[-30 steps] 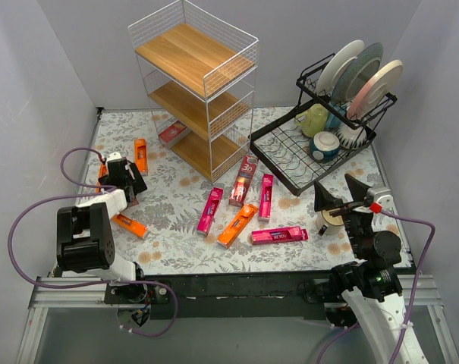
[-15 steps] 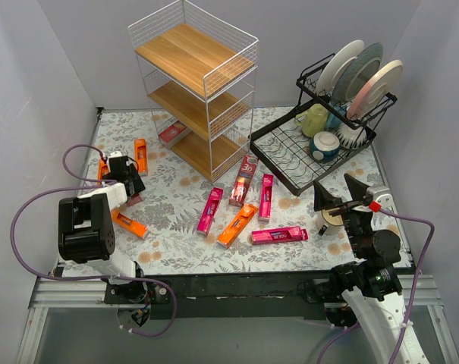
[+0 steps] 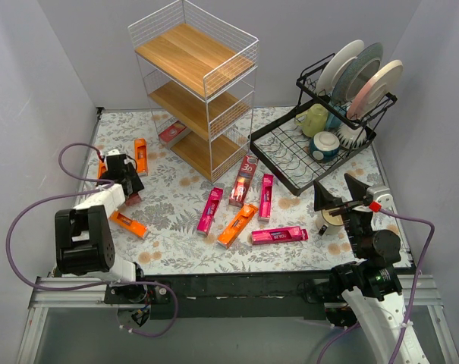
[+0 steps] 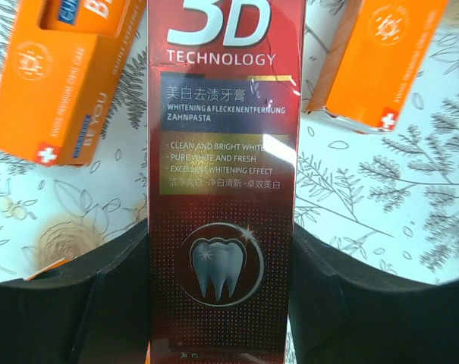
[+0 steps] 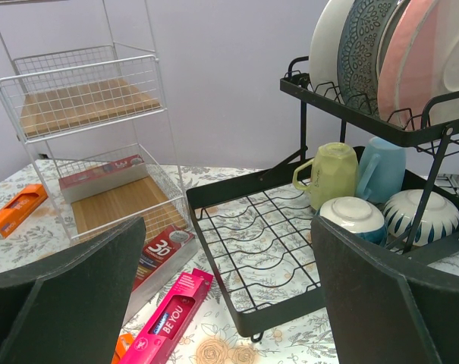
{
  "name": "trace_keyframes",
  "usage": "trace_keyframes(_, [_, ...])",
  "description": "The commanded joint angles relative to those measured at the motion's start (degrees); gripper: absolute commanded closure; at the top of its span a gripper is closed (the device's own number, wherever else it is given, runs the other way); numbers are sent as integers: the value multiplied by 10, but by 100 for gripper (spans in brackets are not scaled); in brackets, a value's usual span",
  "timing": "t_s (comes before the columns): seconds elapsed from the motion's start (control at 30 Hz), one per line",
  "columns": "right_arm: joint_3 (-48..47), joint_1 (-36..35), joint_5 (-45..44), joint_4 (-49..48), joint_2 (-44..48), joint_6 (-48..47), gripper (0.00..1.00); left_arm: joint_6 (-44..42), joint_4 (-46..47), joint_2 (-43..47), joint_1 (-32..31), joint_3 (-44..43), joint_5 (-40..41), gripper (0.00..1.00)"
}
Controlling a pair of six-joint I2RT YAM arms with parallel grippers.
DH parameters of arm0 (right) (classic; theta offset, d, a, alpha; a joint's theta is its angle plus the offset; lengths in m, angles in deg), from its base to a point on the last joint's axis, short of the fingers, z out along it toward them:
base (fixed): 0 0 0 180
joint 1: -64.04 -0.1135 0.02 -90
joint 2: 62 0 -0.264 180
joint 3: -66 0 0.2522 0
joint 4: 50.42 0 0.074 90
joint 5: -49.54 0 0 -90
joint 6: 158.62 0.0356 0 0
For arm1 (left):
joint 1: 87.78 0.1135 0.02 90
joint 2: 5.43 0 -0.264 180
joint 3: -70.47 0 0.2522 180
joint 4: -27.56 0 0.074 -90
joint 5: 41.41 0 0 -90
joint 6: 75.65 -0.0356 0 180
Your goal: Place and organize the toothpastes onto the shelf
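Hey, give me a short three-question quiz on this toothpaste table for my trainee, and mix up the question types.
1. True or false: the right hand grips a pink box.
2. Which box sits between the fingers of the left hand? A orange; B pink; C dark red 3D box.
3. Which tier of the shelf already holds a box?
Key: 1 false, it is open; 2 C; 3 the bottom tier, one shelved box.

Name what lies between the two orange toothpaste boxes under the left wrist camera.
A dark red 3D toothpaste box lies between the left orange box and the right orange box. The left wrist view shows it.
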Motion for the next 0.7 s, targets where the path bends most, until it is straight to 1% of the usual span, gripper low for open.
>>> trace_keyframes(0.0, [-11,-4,-3,-20,4,-4,1,0,-19,75,-3,-34,6,60])
trace_keyframes(0.13, [-12,-4,-4,-20,3,-4,2,-2,-39,107,-6,-51,-21,62])
trace_keyframes(0.23, [-13,-5,-4,-19,2,-6,1,-6,-53,128,-21,-61,-54,62])
trace_keyframes(0.33, [-14,-5,-5,-19,2,-8,1,-22,-69,143,-49,-71,-83,63])
trace_keyframes(0.4, [-14,-5,-5,-19,2,-8,1,-35,-86,148,-71,-79,-95,62])
trace_keyframes(0.47, [-15,-5,-5,-18,0,-10,1,-48,-99,148,-115,-89,-102,61])
trace_keyframes(0.5, [-15,-5,-5,-18,0,-10,1,-61,-107,146,-128,-91,-105,61])
trace_keyframes(0.67, [-13,-5,-5,-19,1,-9,1,-106,-93,118,-206,-96,-121,60])
